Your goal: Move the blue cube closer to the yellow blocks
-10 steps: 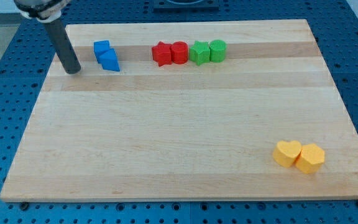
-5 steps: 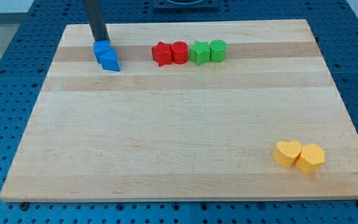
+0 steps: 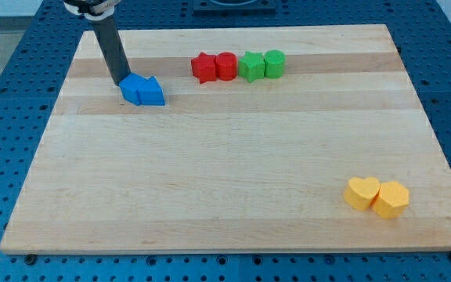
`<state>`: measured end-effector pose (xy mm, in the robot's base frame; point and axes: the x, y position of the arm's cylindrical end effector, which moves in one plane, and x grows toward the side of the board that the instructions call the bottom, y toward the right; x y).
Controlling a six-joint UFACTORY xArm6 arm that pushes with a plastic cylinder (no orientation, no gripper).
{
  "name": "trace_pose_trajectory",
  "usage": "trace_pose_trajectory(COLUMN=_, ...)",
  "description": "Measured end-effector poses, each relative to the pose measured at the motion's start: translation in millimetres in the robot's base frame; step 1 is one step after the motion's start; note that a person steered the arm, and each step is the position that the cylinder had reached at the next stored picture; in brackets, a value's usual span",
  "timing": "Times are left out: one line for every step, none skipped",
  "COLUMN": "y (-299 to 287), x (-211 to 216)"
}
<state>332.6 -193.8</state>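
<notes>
Wood tabletop (image 3: 225, 157): pale planks on a blue pegboard, blocks in three groups.
Rod: dark, leaning in from the view's top left.
My tip (image 3: 121, 83): down on the wood, pressed against the upper-left edge of the blue cube (image 3: 132, 89).
Hand: none here, just a bare rod, so nothing to open or close.
Blue pair: the cube sits in the upper left, touching a second blue block (image 3: 152, 92) on its right, shape hard to make out.
Top row: two red blocks (image 3: 214, 66) and two green blocks (image 3: 261, 64), side by side, well to the right of the blue pair.
Yellow blocks (image 3: 377, 196): two, touching, at the view's bottom right, well apart from the blue cube.
</notes>
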Motion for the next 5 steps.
trace_pose_trajectory(y=0, x=13)
trace_pose_trajectory(y=4, x=29)
trace_pose_trajectory(y=26, x=37)
trace_pose_trajectory(y=55, x=51)
trace_pose_trajectory(y=89, x=65)
